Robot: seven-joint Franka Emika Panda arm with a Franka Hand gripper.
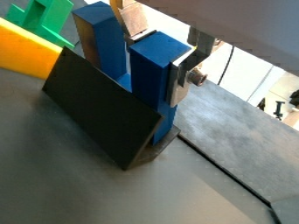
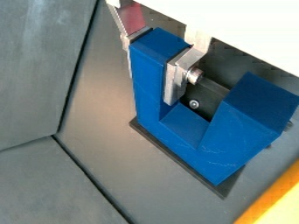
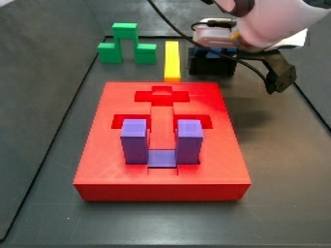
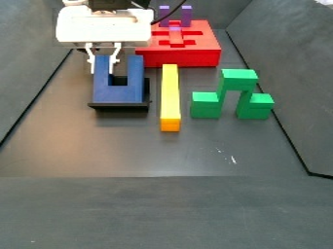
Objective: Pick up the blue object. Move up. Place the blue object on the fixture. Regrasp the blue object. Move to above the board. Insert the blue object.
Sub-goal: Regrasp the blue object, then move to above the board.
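Note:
The dark blue U-shaped object (image 2: 222,118) stands prongs-up on the black fixture (image 1: 100,109) and shows in both wrist views. My gripper (image 2: 152,61) is shut on one prong (image 1: 156,74). One silver finger (image 2: 177,74) sits in the slot between the prongs and another (image 1: 177,83) lies flat against the prong's outer face. In a side view the gripper (image 4: 107,60) is over the blue object (image 4: 120,78), left of the red board (image 4: 196,53). In a side view the board (image 3: 116,165) fills the middle and the fixture (image 3: 211,66) stands behind it.
A lighter purple U-shaped block (image 3: 162,140) sits in a recess of the board. A yellow bar (image 4: 169,97) lies beside the fixture, and a green block (image 4: 235,94) lies beyond it. Both show at the edge of a wrist view: yellow bar (image 1: 24,52), green block (image 1: 47,17).

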